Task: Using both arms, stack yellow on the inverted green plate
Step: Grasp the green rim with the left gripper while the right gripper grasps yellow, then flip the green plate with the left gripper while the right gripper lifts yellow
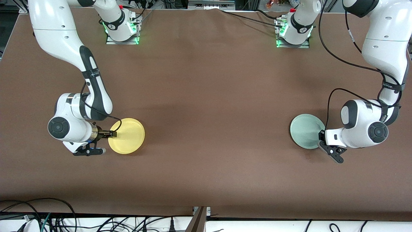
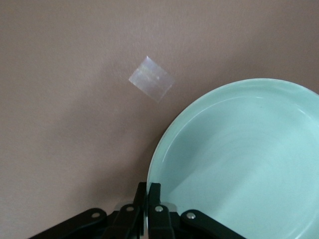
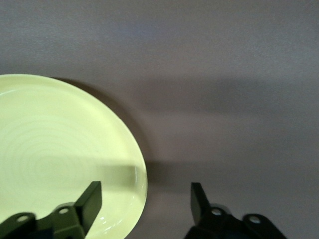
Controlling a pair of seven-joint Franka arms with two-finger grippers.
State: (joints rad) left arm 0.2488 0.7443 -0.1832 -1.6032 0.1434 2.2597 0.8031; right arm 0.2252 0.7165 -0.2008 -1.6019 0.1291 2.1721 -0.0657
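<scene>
Left gripper (image 2: pixel 147 211) pinched shut on the rim of the smooth, round green plate (image 1: pixel 307 130), at the left arm's end of the brown table (image 1: pixel 206 96). Right gripper (image 3: pixel 146 199) spread wide, one finger over the rim of the glossy yellow plate (image 1: pixel 127 135), at the right arm's end.

The round, shallow yellow plastic plate (image 1: pixel 126 135) is plain yellow, showing paler, lime-tinged, with faint concentric rings in the right wrist view (image 3: pixel 60 159). The round, shallow pale mint-green plastic plate (image 1: pixel 306 130) is plain and unmarked. Both lie on the flat brown surface (image 1: pixel 206 129), beside white arms with black bands and black grippers.
</scene>
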